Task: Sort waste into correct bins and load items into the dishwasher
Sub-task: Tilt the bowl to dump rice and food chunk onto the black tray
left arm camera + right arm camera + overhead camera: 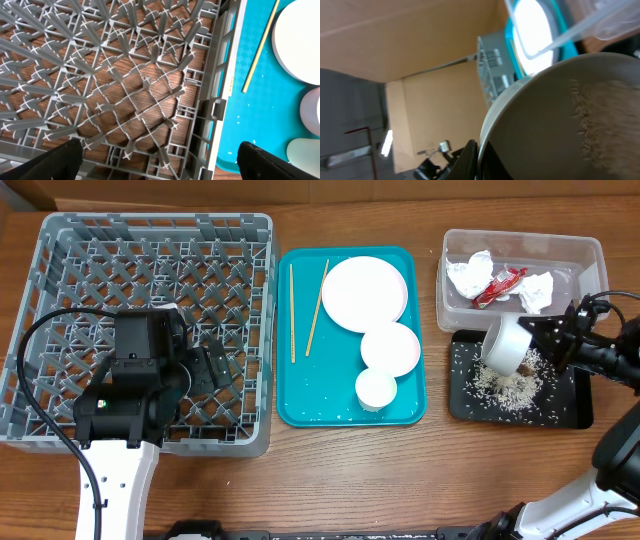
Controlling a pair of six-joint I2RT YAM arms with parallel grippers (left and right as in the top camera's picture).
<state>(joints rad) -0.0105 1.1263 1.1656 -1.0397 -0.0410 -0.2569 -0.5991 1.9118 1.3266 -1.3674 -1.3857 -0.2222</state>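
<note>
My right gripper (540, 332) is shut on the rim of the grey bowl (508, 343), holding it tipped over the black tray (575, 405), where loose rice grains (505, 390) lie. Rice clings inside the bowl (590, 125). The clear tub (520, 238) holds crumpled white paper (468, 275) and a red wrapper (498, 285). My left gripper (207, 366) hangs open and empty over the grey dish rack (160, 220), toward its right side. Chopsticks (292, 310), a large plate (362, 293), a small plate (390, 347) and a white cup (377, 388) lie on the teal tray (330, 395).
The left arm's black cable (40, 380) loops over the rack's left side. Brown cardboard walls (420, 45) stand behind the table. The teal tray (260, 120) sits close to the rack's right wall.
</note>
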